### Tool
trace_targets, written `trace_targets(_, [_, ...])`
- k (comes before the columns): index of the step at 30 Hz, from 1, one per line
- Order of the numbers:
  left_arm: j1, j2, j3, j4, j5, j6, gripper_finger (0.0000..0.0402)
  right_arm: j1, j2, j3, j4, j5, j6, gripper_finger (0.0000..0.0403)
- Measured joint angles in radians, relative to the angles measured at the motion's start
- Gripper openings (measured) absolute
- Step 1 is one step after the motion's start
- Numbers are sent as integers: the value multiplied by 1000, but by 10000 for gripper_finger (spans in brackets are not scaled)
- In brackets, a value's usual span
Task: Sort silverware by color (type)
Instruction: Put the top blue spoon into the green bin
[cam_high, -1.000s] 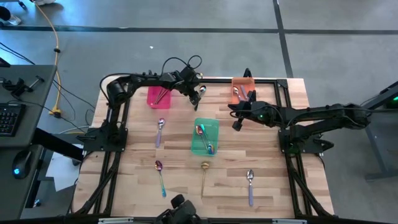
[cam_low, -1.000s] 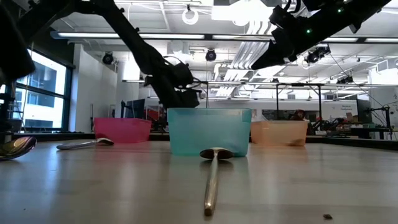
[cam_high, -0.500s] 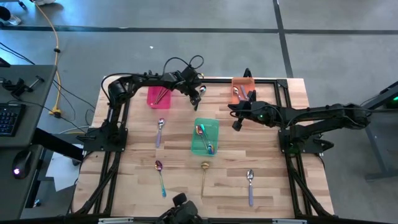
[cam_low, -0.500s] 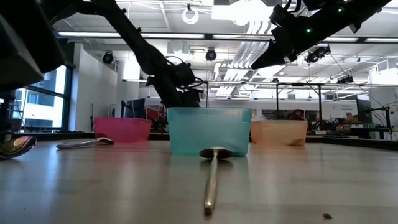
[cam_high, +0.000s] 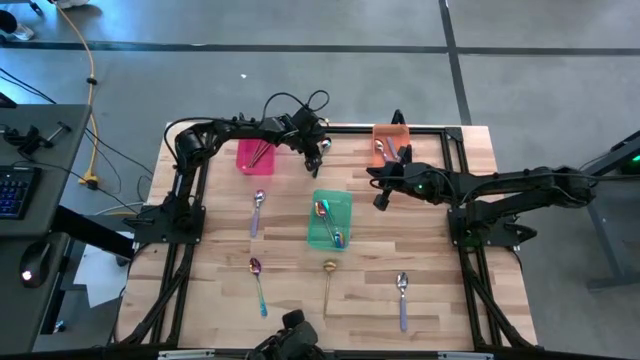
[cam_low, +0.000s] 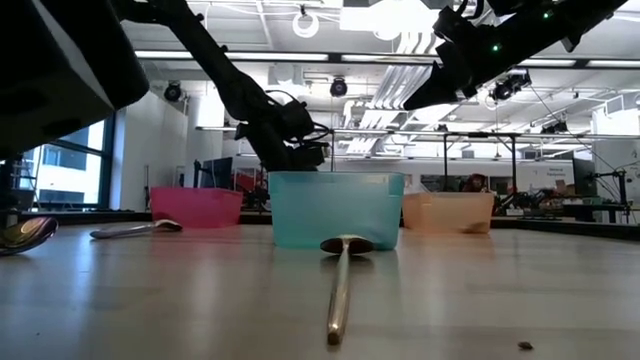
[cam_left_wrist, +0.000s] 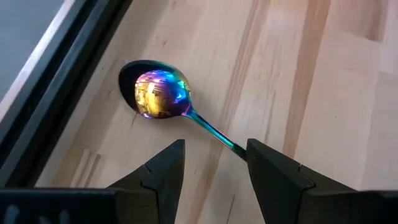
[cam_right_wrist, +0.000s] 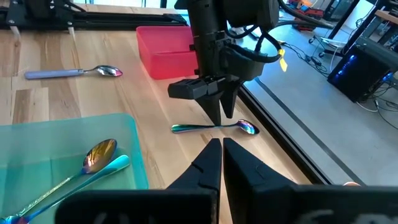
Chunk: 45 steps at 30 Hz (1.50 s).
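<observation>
Rainbow spoon (cam_left_wrist: 163, 96): iridescent bowl, thin teal handle, lying flat on the table (cam_left_wrist: 336, 93) near its far edge, beside the pink bin (cam_right_wrist: 165, 46). Left pincer (cam_left_wrist: 211, 165) hangs open directly above the handle, fingers either side. Right pincer (cam_right_wrist: 221, 163) closed, over the table near the orange bin.

High view: overhead, straight down, whole table (cam_high: 430, 290) framed. Low view: tabletop level, facing across toward the green bin (cam_low: 336, 208) at 12 o'clock, room behind. Left wrist view: close, down onto an iridescent spoon (cam_left_wrist: 163, 96). Right wrist view: farther off, sharing that spoon (cam_right_wrist: 214, 127) and the left gripper (cam_right_wrist: 217, 109).
</observation>
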Motion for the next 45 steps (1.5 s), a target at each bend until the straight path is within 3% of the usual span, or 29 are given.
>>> trace_targets(18, [20,10,-1,32,89,141,180,0,0,0,43,-31,-11,0])
trace_targets(27, [13,10,-1,41,131,372,178,0,0,0,38,-35,-11,0])
trace_targets(37, [15,19,-6,35,240,481,135,0,0,0,31,-35,-19,0])
trace_targets(45, [15,26,4,-3,254,515,78,0,0,0,32,-39,-19,0])
